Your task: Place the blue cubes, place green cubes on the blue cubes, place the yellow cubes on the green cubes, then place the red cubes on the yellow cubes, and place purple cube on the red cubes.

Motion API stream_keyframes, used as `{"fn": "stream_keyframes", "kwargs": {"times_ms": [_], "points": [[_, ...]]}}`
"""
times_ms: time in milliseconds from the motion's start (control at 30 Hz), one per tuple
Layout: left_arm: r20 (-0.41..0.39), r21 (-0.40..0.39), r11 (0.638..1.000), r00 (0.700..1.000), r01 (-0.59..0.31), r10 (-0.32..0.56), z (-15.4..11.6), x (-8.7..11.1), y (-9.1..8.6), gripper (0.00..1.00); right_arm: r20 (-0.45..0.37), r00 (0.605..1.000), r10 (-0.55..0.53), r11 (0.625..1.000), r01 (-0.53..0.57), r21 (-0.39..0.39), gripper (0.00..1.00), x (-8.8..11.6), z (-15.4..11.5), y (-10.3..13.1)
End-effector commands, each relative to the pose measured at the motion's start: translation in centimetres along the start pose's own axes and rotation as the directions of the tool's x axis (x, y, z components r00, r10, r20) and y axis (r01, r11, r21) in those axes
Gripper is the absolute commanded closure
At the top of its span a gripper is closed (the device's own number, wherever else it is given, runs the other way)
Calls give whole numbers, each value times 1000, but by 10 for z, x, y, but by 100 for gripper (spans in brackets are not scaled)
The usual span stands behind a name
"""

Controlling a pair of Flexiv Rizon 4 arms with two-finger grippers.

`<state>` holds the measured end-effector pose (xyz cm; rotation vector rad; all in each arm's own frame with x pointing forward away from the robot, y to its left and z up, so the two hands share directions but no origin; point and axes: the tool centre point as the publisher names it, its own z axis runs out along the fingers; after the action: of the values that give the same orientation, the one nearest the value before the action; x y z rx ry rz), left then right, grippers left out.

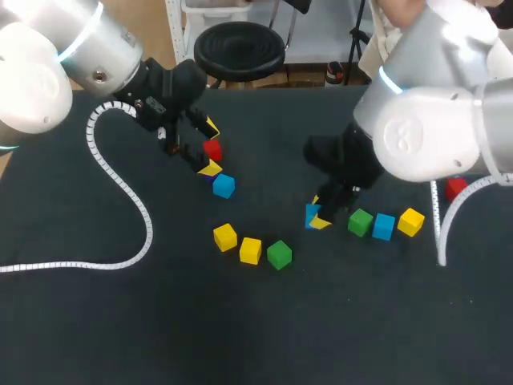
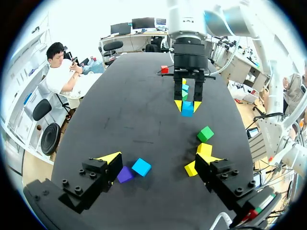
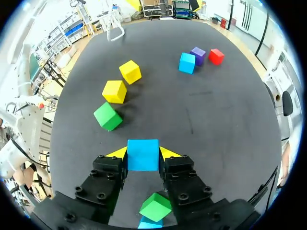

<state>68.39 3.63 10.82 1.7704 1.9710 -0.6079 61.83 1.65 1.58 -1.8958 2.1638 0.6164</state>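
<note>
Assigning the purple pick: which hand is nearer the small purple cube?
Left. Left hand sits right beside the purple cube; right hand is well away, gripping a blue cube.

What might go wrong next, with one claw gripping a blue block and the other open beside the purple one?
1. The right gripper is shut on a blue cube, with a green cube just behind it; a swing might knock that one away.
2. The left gripper is open beside a purple cube and a second blue cube lying close together; closing might nudge or catch the wrong one.
</note>
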Motion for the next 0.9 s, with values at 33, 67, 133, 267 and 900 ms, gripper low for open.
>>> {"fn": "stream_keyframes", "kwargs": {"times_ms": [33, 67, 133, 267, 900], "points": [[1, 0, 1000, 1000, -1, 1, 0, 1, 0, 0, 17, 1000, 7, 1000, -7, -15, 100, -4, -5, 0], [1, 0, 1000, 1000, -1, 1, 0, 1, 0, 0, 17, 1000, 7, 1000, -7, -15, 100, -4, -5, 0], [1, 0, 1000, 1000, -1, 1, 0, 1, 0, 0, 17, 1000, 7, 1000, -7, -15, 100, -4, -5, 0], [1, 0, 1000, 1000, -1, 1, 0, 1, 0, 0, 17, 1000, 7, 1000, -7, -15, 100, -4, -5, 0], [1, 0, 1000, 1000, -1, 1, 0, 1, 0, 0, -19, 980, -198, 980, 198, 7, 100, -28, -1, -27]]}}
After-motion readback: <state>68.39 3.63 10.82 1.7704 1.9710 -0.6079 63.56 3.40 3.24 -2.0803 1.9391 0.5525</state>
